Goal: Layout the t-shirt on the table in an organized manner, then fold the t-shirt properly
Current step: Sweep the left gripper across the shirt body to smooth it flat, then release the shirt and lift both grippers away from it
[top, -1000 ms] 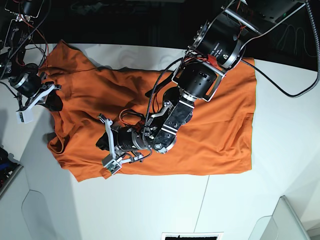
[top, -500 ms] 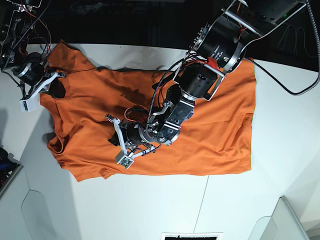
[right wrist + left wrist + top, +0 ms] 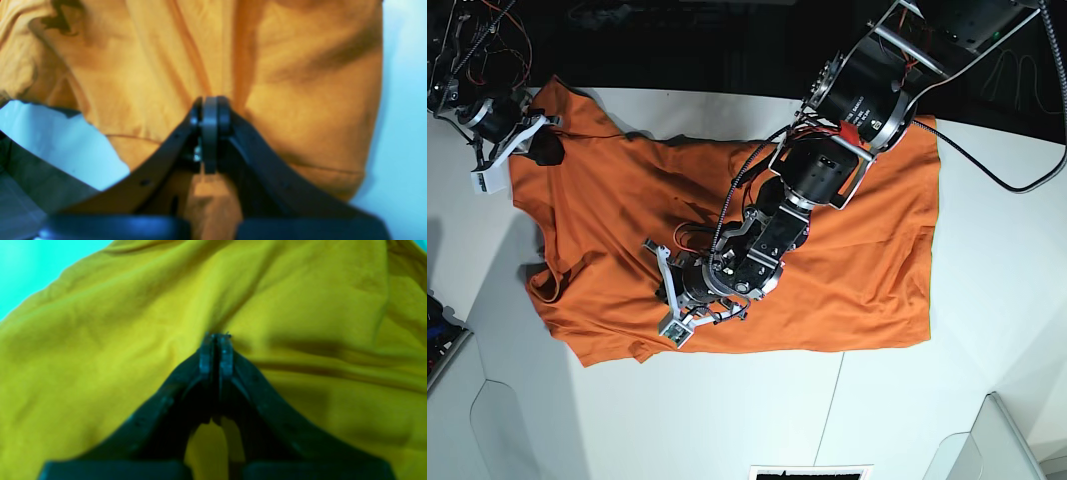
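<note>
The soft orange t-shirt (image 3: pixel 847 250) lies wrinkled on the smooth white table (image 3: pixel 727 410). The left tool (image 3: pixel 672 300) is closed on a fold near the t-shirt's middle. The right tool (image 3: pixel 512 150) is closed, pinching cloth at its corner.

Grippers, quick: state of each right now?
Left gripper: shut, pinching the orange t-shirt.
Right gripper: shut on the t-shirt's fabric.
</note>
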`<action>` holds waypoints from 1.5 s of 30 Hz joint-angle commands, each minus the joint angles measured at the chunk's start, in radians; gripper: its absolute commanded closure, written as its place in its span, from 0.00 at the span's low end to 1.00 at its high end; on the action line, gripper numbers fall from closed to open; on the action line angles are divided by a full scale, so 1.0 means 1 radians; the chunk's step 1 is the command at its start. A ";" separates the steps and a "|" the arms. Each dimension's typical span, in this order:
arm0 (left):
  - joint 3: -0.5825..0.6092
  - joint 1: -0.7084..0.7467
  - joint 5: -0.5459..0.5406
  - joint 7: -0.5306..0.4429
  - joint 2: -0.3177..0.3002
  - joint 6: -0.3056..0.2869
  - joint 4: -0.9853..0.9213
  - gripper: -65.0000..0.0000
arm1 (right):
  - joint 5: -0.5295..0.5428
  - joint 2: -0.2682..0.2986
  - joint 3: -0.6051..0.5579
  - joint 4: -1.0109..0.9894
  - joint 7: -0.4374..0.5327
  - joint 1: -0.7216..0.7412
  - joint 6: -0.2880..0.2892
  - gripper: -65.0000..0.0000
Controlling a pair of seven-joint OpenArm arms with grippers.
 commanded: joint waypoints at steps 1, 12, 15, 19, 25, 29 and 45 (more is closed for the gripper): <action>0.000 -0.035 0.009 0.005 0.005 0.011 0.009 0.96 | 0.013 0.014 0.005 0.018 0.000 -0.001 0.012 1.00; 0.000 -0.042 -0.051 0.136 0.005 -0.232 0.161 0.96 | 0.009 0.014 0.024 0.068 0.088 0.053 0.011 1.00; 0.000 -0.042 -0.057 0.202 0.005 -0.232 0.241 0.96 | 0.000 0.014 0.024 0.068 0.101 0.117 0.011 1.00; 0.000 -0.040 -0.113 0.253 0.005 -0.232 0.296 0.96 | -0.023 -0.010 0.023 0.067 0.135 0.225 0.011 1.00; -0.008 -0.036 -0.123 0.213 -0.124 -0.232 0.303 0.96 | -0.169 -0.079 -0.045 -0.019 0.195 0.378 0.008 1.00; -0.051 -0.034 -0.151 0.203 -0.245 -0.227 0.303 0.95 | -0.312 -0.091 -0.172 -0.176 0.288 0.462 -0.003 1.00; -0.219 0.096 -0.117 0.039 -0.466 -0.171 0.137 0.95 | -0.349 -0.041 -0.138 -0.311 0.278 0.504 -0.068 1.00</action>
